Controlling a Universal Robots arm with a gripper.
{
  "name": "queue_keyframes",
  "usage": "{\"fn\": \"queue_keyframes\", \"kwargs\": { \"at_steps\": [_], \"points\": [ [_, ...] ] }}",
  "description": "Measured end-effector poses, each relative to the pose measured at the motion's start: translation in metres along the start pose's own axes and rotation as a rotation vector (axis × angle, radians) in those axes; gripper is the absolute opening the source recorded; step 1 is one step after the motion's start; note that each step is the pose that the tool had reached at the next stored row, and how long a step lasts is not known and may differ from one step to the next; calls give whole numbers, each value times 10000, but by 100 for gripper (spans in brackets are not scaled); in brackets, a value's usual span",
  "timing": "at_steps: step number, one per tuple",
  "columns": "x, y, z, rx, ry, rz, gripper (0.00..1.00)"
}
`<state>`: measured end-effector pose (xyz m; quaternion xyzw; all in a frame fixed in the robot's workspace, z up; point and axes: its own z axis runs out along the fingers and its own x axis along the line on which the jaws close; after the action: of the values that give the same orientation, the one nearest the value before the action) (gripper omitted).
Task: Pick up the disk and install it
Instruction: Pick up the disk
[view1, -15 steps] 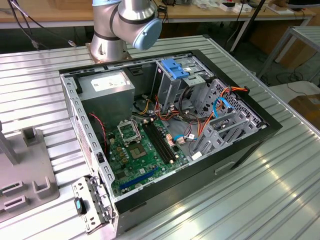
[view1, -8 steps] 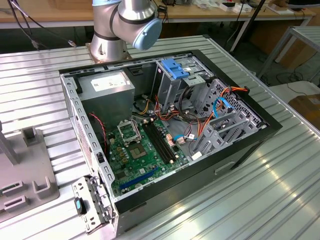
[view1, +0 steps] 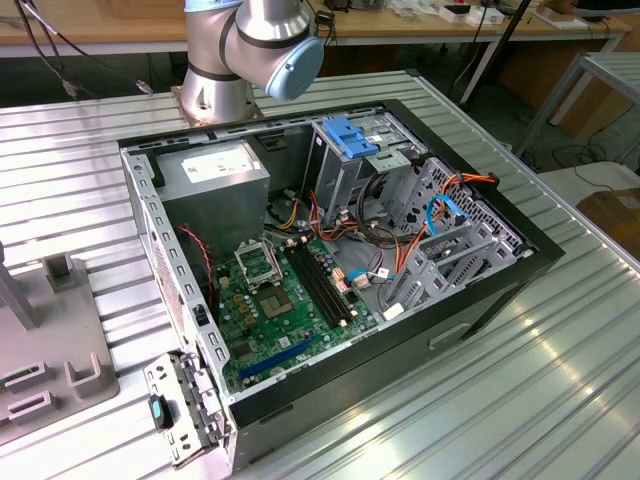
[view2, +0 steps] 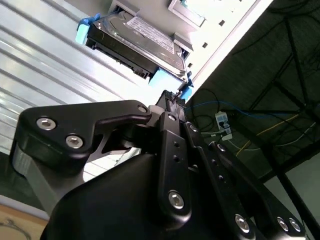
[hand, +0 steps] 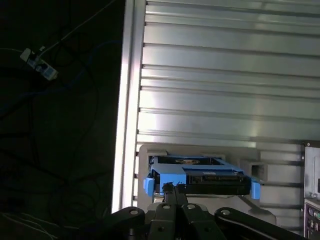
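- The disk sits in a grey holder close to an edge of the ribbed table.
- The gripper looks closed, its tips together; whether they pinch the disk's blue frame is unclear.
- Risk: closed tips could nudge the disk askew in its holder.
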<state>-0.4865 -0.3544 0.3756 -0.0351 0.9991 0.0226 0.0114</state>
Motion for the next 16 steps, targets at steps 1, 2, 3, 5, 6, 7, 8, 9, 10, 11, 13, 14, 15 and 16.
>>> {"fn": "queue_keyframes", "kwargs": {
  "at_steps": [1, 2, 3, 5, 6, 7, 8, 9, 10, 11, 13, 14, 15, 16],
  "points": [
    [0, 0, 0, -3, 5, -104, 11],
    [0, 0, 0, -11, 21, -463, 11],
    [0, 0, 0, -21, 38, -854, 11],
    [0, 0, 0, -30, 55, -1223, 11],
    [0, 0, 0, -38, 70, -1565, 11],
    [0, 0, 0, -51, 93, -2094, 11],
    [0, 0, 0, -59, 108, -2422, 11],
    [0, 0, 0, -65, 118, -2669, 11],
    [0, 0, 0, -69, 126, -2832, 11],
    [0, 0, 0, -80, 146, -3298, 11],
    [0, 0, 0, -90, 164, -3696, 11],
    [0, 0, 0, -98, 177, -3998, 11],
    [0, 0, 0, -101, 184, -4156, 11],
    [0, 0, 1, -109, 198, -4481, 11]
  ]
}}
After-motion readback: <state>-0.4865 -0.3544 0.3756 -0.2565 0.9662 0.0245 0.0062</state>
